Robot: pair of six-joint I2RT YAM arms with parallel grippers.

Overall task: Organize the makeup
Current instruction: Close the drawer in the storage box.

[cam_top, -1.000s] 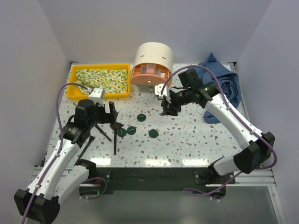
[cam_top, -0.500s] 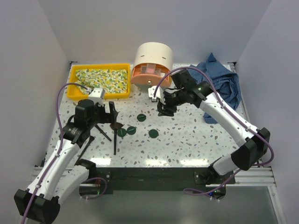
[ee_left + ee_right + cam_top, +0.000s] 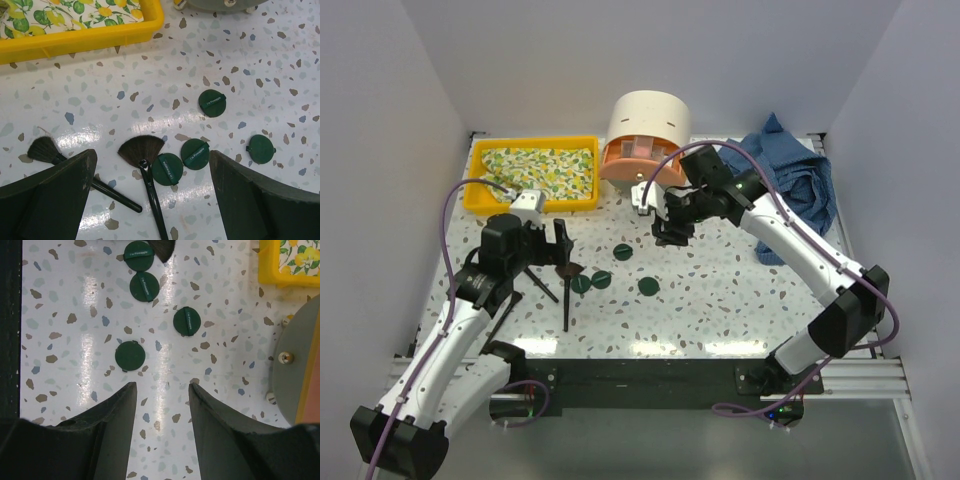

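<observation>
Several dark green discs lie mid-table point(image 3: 623, 252) point(image 3: 647, 286), two of them touching point(image 3: 592, 281). A fan-headed brush point(image 3: 566, 295) and a thinner brush point(image 3: 538, 287) lie left of them. My left gripper point(image 3: 542, 252) hovers open over the fan brush point(image 3: 141, 150) and the paired discs point(image 3: 167, 169), holding nothing. My right gripper point(image 3: 667, 232) hangs open and empty in front of the round peach holder point(image 3: 645, 125), above bare table point(image 3: 162, 387); the nearest disc point(image 3: 129, 355) lies just beyond its fingertips. Pink palettes point(image 3: 642, 148) sit in the holder's opening.
A yellow tray point(image 3: 480, 200) holding a leaf-patterned cloth point(image 3: 540, 165) stands at the back left. A blue cloth point(image 3: 800, 185) is heaped at the back right, under the right arm. White walls close in the table on three sides.
My right gripper has moved left and slightly back, toward the round holder. The left arm and the makeup on the table have not moved.
</observation>
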